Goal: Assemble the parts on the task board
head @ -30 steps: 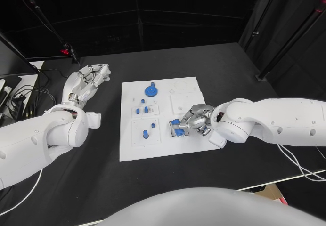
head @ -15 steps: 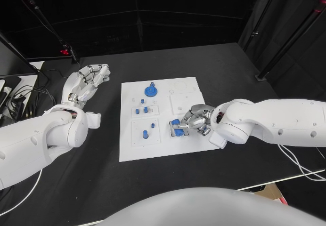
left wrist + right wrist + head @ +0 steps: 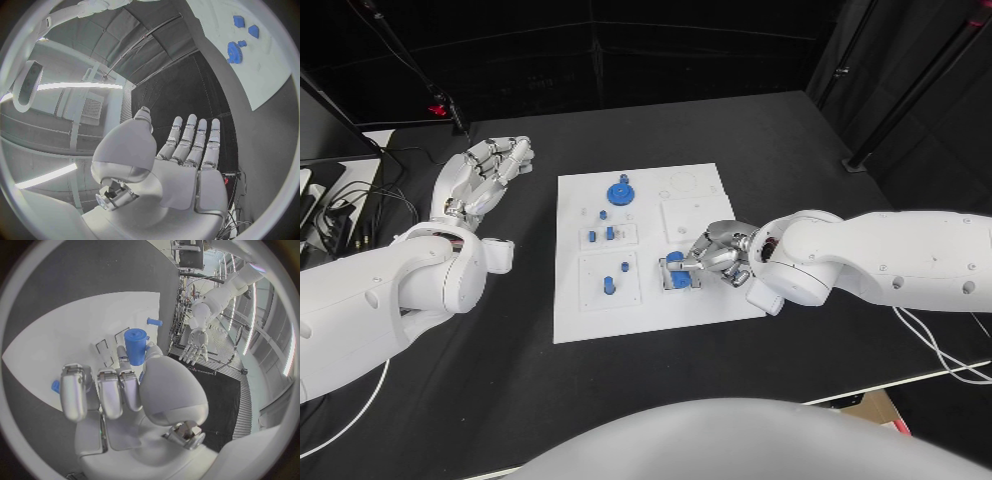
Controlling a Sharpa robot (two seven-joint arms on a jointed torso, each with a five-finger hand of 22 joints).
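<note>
The white task board (image 3: 710,190) lies mid-table. On it are a blue gear (image 3: 619,191), small blue pegs (image 3: 600,235) and a blue piece (image 3: 612,286) in a recessed square. My right hand (image 3: 711,253) is over the board's near right part and holds a blue cylinder (image 3: 676,272). In the right wrist view the cylinder (image 3: 135,346) is pinched between thumb and fingers (image 3: 100,392) above the board (image 3: 75,330). A small blue peg (image 3: 154,321) lies beyond it. My left hand (image 3: 485,175) rests off the board to its left with straight, spread fingers (image 3: 187,140) and holds nothing.
The black table (image 3: 776,140) surrounds the board, with bare room behind it and to the right. Cables and a stand (image 3: 358,190) sit at the table's far left edge, beside my left hand. The left wrist view shows the board's corner (image 3: 250,75) with the gear (image 3: 235,50).
My right hand has shifted very slightly with the blue cylinder still in it. The left hand and the parts on the board have not moved.
</note>
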